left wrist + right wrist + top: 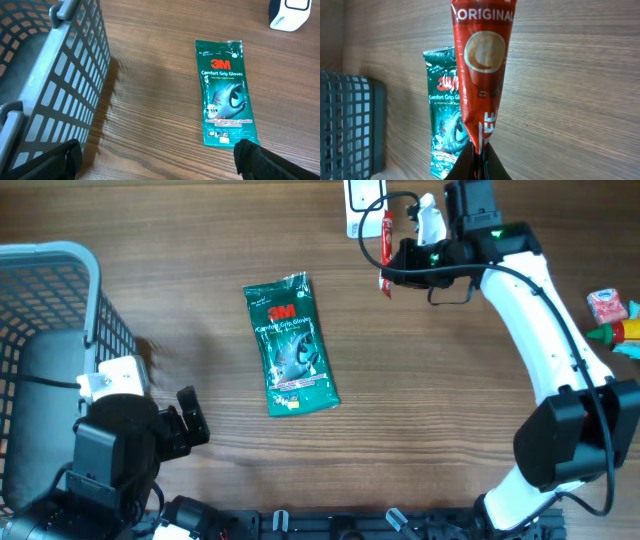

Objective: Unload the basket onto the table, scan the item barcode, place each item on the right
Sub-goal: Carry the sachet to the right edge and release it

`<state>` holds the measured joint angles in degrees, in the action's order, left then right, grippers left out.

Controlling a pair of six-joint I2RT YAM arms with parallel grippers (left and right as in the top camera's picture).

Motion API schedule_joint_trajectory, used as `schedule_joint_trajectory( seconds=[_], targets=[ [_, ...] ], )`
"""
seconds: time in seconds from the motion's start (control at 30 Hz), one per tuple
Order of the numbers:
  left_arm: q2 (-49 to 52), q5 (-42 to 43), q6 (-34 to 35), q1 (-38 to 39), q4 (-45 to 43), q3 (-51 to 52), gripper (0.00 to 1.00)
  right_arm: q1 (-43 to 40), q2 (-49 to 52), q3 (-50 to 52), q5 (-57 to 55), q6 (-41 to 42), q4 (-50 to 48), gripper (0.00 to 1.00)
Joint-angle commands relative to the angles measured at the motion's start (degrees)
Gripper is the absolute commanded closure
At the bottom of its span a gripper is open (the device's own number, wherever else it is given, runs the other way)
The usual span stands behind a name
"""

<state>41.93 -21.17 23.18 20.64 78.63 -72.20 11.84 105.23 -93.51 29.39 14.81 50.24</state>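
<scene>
Clamps long red foil coffee sachet (482, 75) by edge in right hand (479, 162); could swing barcode off white scanner (360, 208). Holds left hand (157, 165) apart.

The green glove packet (226, 95) on the wooden surface (150, 75) carries a red "3M" logo near its top, with "Comfort Grip Gloves" in white just beneath. The small print at its upper left corner and along its lower band is too fine to read. The red sachet (482, 65) reads "ORIGINAL" in white above a coffee-cup picture. Lower down, the letters "FEE" run sideways, and the start of that word cannot be seen. The white scanner (290, 14) bears dark lettering, too blurred to read.
</scene>
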Motion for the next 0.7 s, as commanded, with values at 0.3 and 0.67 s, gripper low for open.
schedule_joint_trajectory(
  seconds=[0.3, 0.67],
  targets=[
    [-0.3, -0.5, -0.5, 0.1, -0.1, -0.1, 0.00, 2.5, 14.2, -2.2, -6.2, 7.1, -23.6, 0.96],
    [-0.3, -0.5, -0.5, 0.1, -0.1, -0.1, 0.00, 0.6, 31.6, -20.3, -5.4, 15.4, -32.8, 0.95]
  ],
)
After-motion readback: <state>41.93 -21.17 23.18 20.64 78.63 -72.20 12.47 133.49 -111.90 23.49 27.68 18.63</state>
